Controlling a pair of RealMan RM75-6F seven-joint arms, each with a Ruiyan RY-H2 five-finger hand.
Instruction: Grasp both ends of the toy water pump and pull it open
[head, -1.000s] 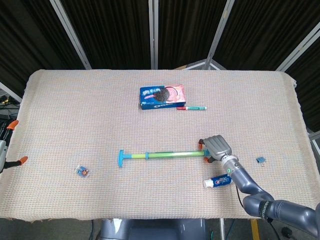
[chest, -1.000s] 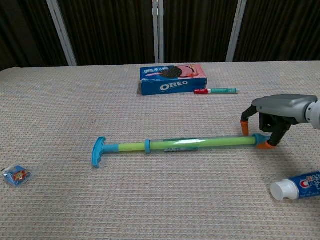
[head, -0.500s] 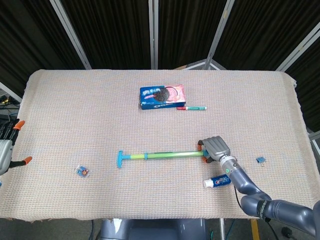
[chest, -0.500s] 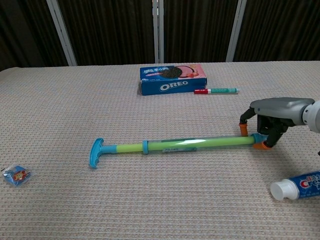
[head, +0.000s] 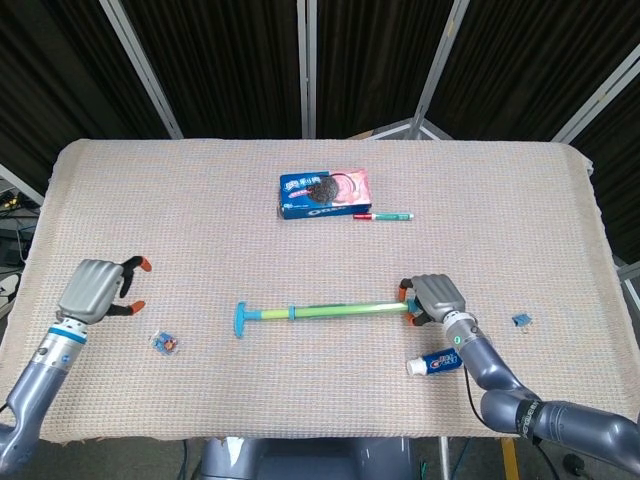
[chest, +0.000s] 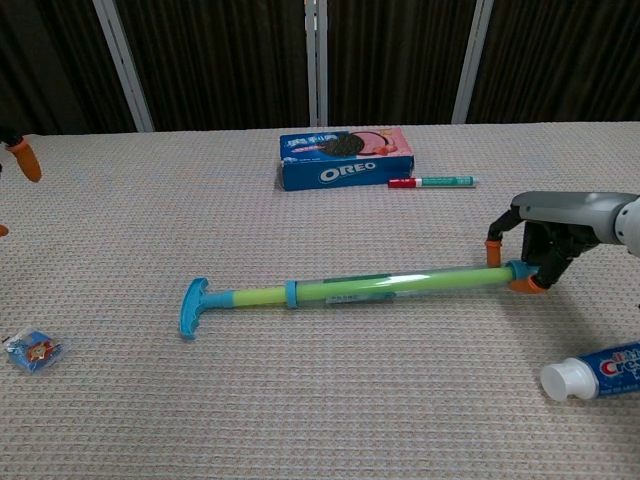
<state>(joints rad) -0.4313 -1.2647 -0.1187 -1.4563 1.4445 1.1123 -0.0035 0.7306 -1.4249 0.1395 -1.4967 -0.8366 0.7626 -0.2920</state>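
Green toy water pump (chest: 350, 289), right hand (chest: 545, 243) gripping end

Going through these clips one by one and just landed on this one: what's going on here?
The robot's right hand grips the right end of a toy water pump lying on the table. The left hand is open over the table, well short of the pump's blue T-handle, which nothing holds. A cookie box, a marker and a toothpaste tube lie nearby, untouched.
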